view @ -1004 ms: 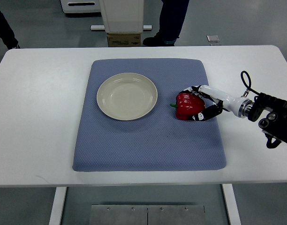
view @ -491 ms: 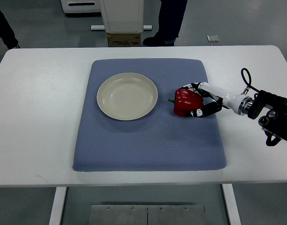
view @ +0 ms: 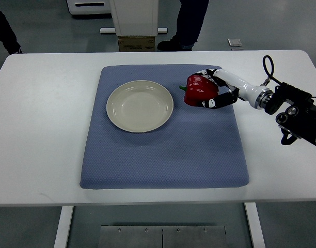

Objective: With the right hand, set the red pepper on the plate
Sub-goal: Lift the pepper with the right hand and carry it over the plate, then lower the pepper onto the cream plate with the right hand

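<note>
Red pepper (view: 198, 90) in R hand (view: 214, 91)

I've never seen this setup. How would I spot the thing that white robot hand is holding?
Find the blue mat in the middle of the white table. Right of the round cream plate on it, the right hand grips a red pepper with a short green stem pointing toward the plate. It is the only bright red thing there.
</note>
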You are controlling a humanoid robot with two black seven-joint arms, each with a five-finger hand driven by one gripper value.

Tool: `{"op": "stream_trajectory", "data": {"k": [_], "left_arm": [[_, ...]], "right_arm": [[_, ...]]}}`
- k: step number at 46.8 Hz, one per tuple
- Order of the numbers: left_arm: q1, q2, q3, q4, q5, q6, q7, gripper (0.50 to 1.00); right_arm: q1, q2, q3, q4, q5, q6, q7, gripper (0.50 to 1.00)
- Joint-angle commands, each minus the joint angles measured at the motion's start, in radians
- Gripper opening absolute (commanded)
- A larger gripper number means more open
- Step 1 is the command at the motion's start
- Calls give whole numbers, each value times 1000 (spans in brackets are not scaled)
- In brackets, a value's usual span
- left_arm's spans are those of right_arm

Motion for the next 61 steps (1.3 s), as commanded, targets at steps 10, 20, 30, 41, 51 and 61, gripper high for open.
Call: {"op": "stream_trajectory", "data": {"k": [10,20,30,41,51,61], "left_arm": [[0,0,0,0,0,0,0,1000],[0,0,0,0,0,0,0,1000],[0,0,0,0,0,0,0,1000],[0,0,-1,0,0,0,0,1000],[0,0,-1,0,0,0,0,1000],[0,0,-1,-1,0,0,0,1000]], "right_arm": [[89,81,-39,-17,18,2,-47,500],[144,171,-80,-36,40,2,-77,500],[170,259,-87,-79,40,2,-93,500],[175,325,-127,-82,40,2,-85,500],[170,365,-134,-80,40,2,-78,500],[153,368,-160,-82,38,0,-88,500]]}}
